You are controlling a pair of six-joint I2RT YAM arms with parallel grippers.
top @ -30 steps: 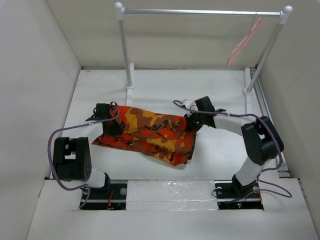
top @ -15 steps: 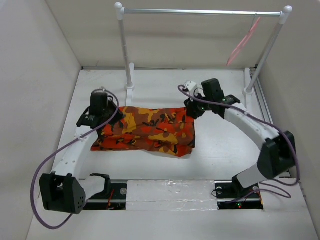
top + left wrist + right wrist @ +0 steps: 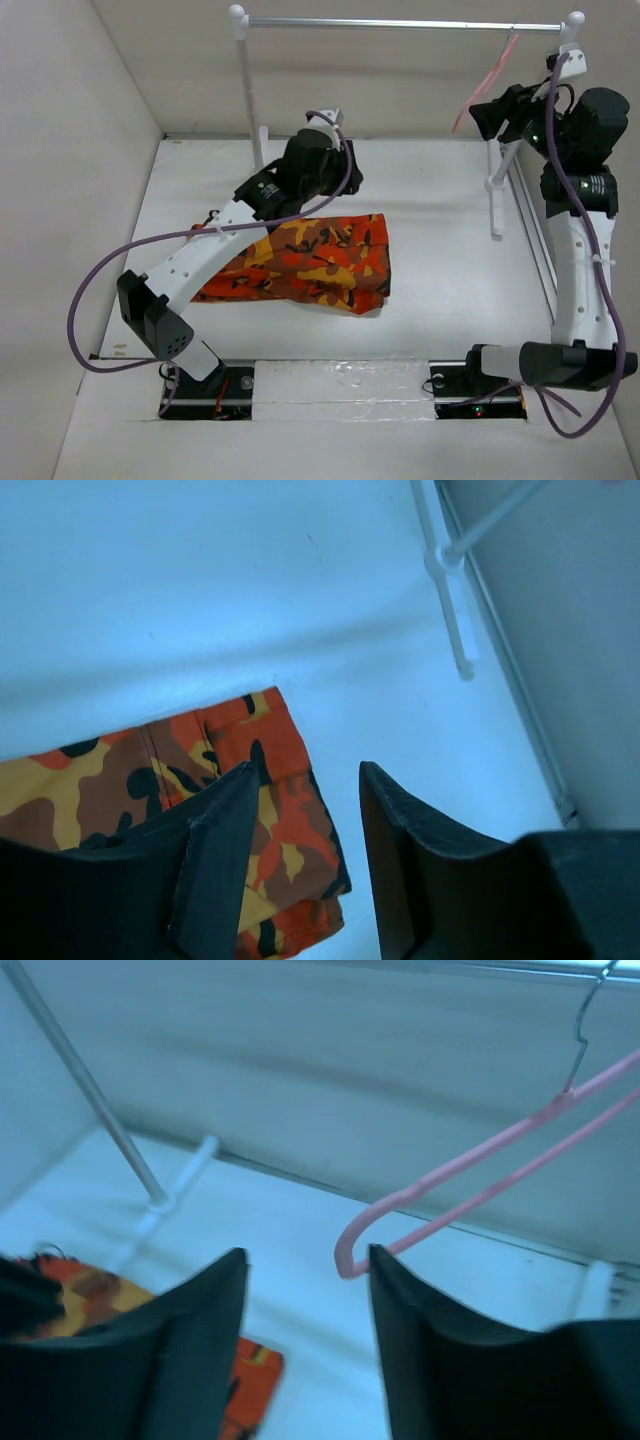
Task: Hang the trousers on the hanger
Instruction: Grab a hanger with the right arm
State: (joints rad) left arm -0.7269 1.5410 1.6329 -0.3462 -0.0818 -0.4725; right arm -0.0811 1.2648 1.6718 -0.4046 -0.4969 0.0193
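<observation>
The trousers (image 3: 310,260) lie folded in a loose heap on the counter (image 3: 440,270), left of centre and well apart from the hanger. The left gripper (image 3: 307,772) hangs over their far right corner with its fingers (image 3: 215,840) spread and nothing between them. From the left wrist view, a descent here would meet only the edge of the cloth. The likely fault is that the fingers pinch the top layer alone, so the fold opens and the rest drags or slips free when lifted.

Further right, the rack's silver rail (image 3: 400,23) runs across the far side, and its right post (image 3: 507,160) slants down close beside the raised right arm. A careless sweep could knock that post and shake the whole rack.

The pink hanger (image 3: 490,75) dangles by its hook from the rail's far right end. The right gripper (image 3: 305,1260) is up at its lower tip, fingers (image 3: 405,1350) apart and gripping nothing. In the right wrist view the curved tip sits in the gap, close to the right-hand finger; I cannot tell whether it touches. The hanger is thin and free to swing, so a slight nudge may send it out of the gap and the fingers would close on air. If caught, a straight pull could snag the hook on the rail, or twist the plastic out of the grip.
</observation>
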